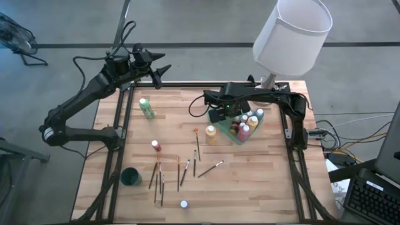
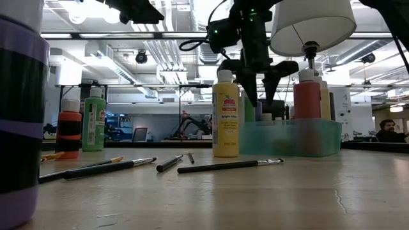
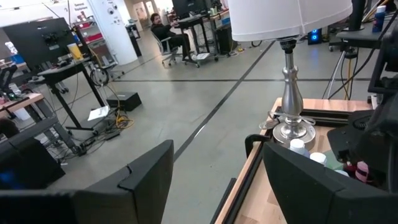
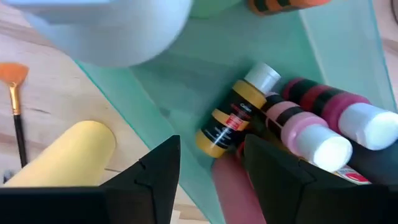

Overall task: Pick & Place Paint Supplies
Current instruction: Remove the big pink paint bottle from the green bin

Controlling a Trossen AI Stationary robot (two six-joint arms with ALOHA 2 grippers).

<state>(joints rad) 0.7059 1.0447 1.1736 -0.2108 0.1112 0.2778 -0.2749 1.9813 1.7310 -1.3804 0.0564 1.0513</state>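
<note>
Overhead, the wooden table [image 1: 262,181] carries a white lamp [image 1: 292,34] at its far right corner. The left arm waits beyond the far left edge, its left gripper [image 1: 160,70] raised off the table with the fingers apart and holding nothing. The right arm reaches in from the right side, and the right gripper [image 1: 215,110] hangs just above the far-left part of the green tray [image 1: 240,140], fingers spread and empty.

Inside the tray [image 4: 186,81] a small yellow bottle [image 4: 233,118] lies on its side, with a pink bottle [image 4: 305,134] and a darker pink one [image 4: 348,112] packed beside it. More white-capped bottles stand in the tray's far end.

A taller yellow bottle [image 1: 211,133] stands just outside the tray's left wall. A green bottle [image 1: 147,108] sits well to the left, and a red bottle [image 1: 155,145] stands nearer the front. A dark green cup [image 1: 130,177] stands near the front left edge.

Several brushes [image 1: 185,172] lie scattered between the cup and the tray, one with an orange fan tip [image 1: 195,131]. A lone white-capped bottle [image 1: 184,204] stands at the front edge.
</note>
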